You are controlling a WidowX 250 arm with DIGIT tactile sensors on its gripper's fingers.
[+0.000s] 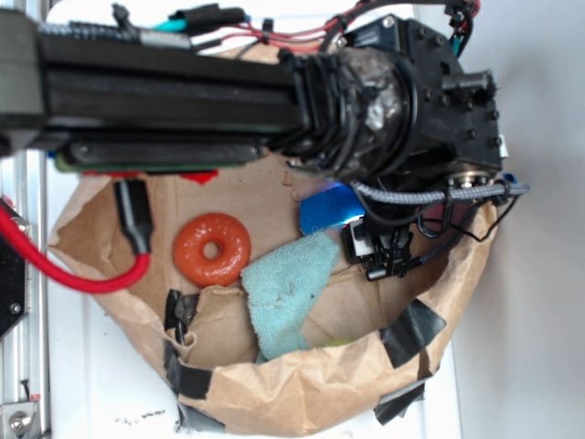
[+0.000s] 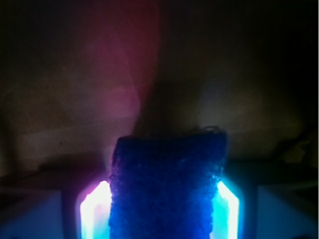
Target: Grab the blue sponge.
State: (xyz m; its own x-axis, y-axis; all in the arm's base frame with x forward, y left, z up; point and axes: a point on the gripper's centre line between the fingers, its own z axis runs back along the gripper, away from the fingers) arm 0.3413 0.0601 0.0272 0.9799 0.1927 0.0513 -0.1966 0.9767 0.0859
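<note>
Hand (image 2: 164,219) down in paper bag (image 1: 320,389), far right side, w/ blue sponge (image 2: 167,189) sitting btwn the two lit fingers (image 2: 94,214). Looks pinched on both sides, so prob gripping sponge, tho contact not 100% clear. Orange ring (image 1: 212,249) and teal cloth (image 1: 288,288) just beside, untouched. Best now: hold squeeze firm, lift straight up, avoid snagging cloth edge or bag wall.

The exterior view is bright, evenly lit and slightly soft. The wrist view is very dim and blurred, with glowing pads (image 2: 94,211) glaring at 6 o'clock.
</note>
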